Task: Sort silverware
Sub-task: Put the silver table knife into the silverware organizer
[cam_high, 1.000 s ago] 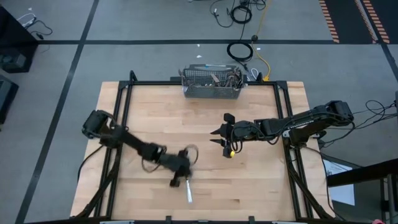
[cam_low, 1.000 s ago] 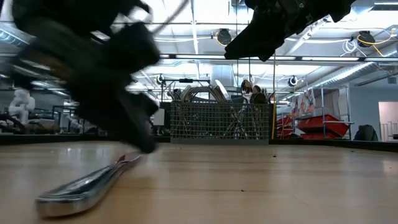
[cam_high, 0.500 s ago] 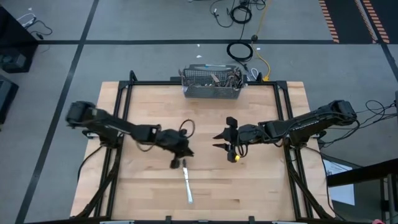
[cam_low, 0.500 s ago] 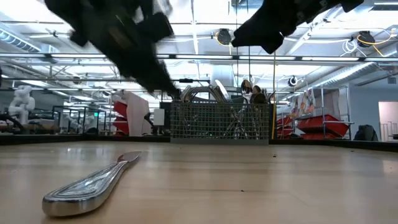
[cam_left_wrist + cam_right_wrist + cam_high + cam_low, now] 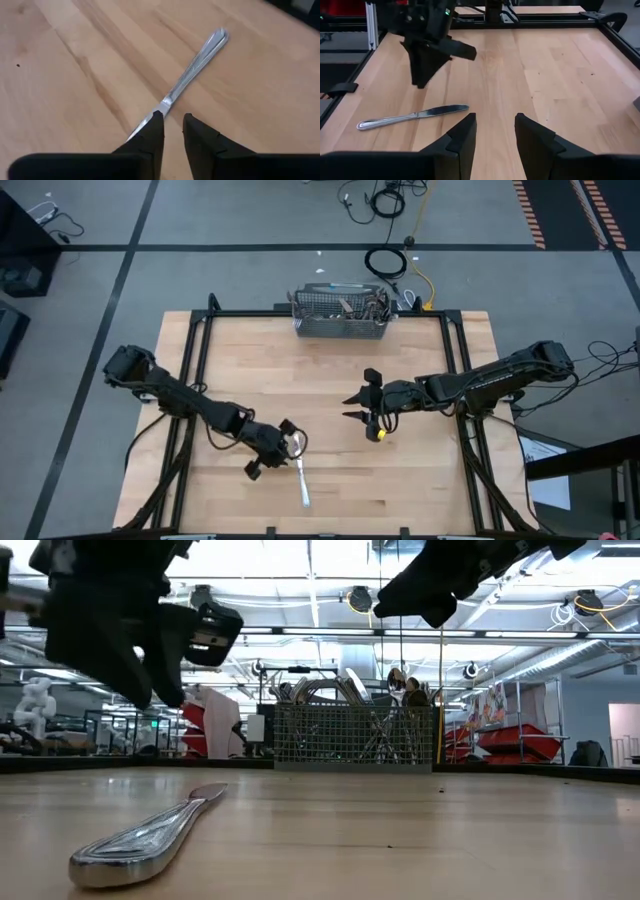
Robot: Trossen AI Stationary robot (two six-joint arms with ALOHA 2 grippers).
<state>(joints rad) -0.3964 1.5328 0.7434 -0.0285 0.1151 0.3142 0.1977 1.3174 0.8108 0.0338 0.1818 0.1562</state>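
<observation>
One silver table knife [image 5: 301,483] lies flat on the wooden table, blade toward the far edge and handle toward the near edge; it also shows in the low view [image 5: 150,835]. My left gripper [image 5: 275,450] hovers above the knife's blade end [image 5: 150,117], fingers pointing down with a narrow gap, well clear of the table [image 5: 150,690]. My right gripper [image 5: 350,406] hangs open over the table's middle right [image 5: 492,125], touching nothing. More silverware stands upright in the grey wire-mesh basket [image 5: 340,320].
The mesh basket [image 5: 355,735] sits at the table's far edge, centred. A black frame runs along the table's left, right and far sides [image 5: 200,350]. Bare wood [image 5: 400,480] lies around the knife and between the two grippers.
My left gripper came up off the knife's blade end, swung toward the far edge, then returned toward the near-left and now hovers above the blade. The knife stayed flat on the table. My right gripper drifted slightly toward the near edge.
</observation>
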